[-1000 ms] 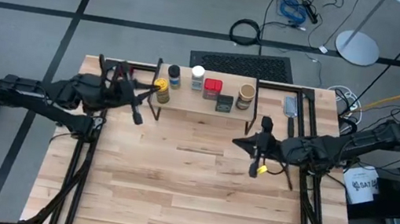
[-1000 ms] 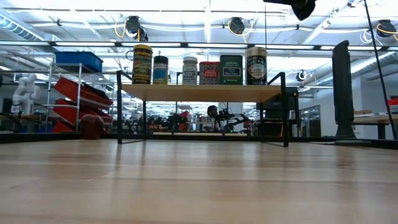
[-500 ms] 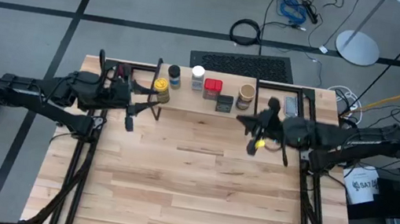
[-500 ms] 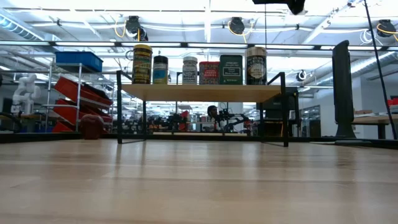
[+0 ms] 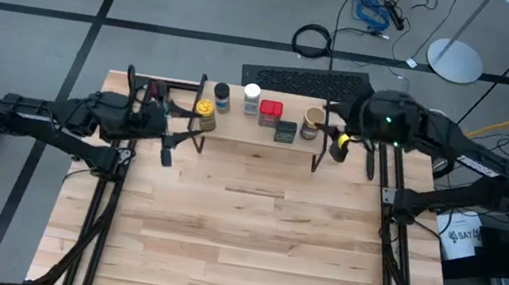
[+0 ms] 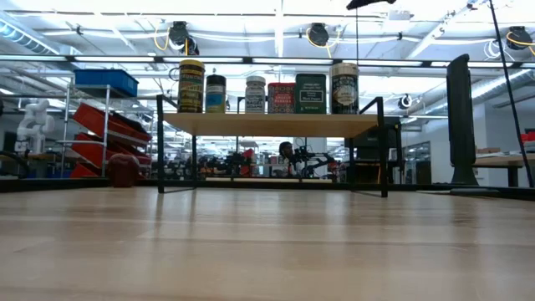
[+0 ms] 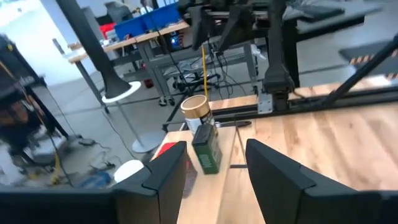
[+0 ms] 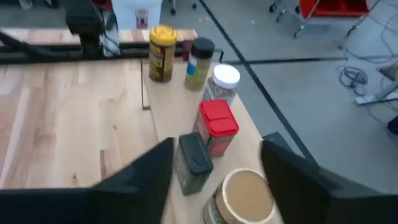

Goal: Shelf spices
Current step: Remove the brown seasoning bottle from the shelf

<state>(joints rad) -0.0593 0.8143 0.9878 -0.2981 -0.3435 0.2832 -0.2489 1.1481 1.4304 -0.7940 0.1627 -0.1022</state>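
Hovering apart-fingered and empty, right pincer (image 5: 336,141) above tan-topped jar (image 8: 244,196); left pincer (image 5: 169,142) likewise released

Shelf (image 5: 258,130): light wood plank top, thin black legs.
Yellow-topped jar (image 5: 206,111): yellow lid, yellow and dark label.
Dark-capped jar (image 5: 222,94): black lid, pale green label.
White-capped jar (image 5: 252,94): white lid.
Red tin (image 5: 270,112): red.
Dark tin (image 5: 284,131): dark green.
Tan-topped jar (image 5: 313,118): tan lid.
Table (image 5: 240,241): pale wood planks, black frame.
Round object (image 6: 124,170): dark red.
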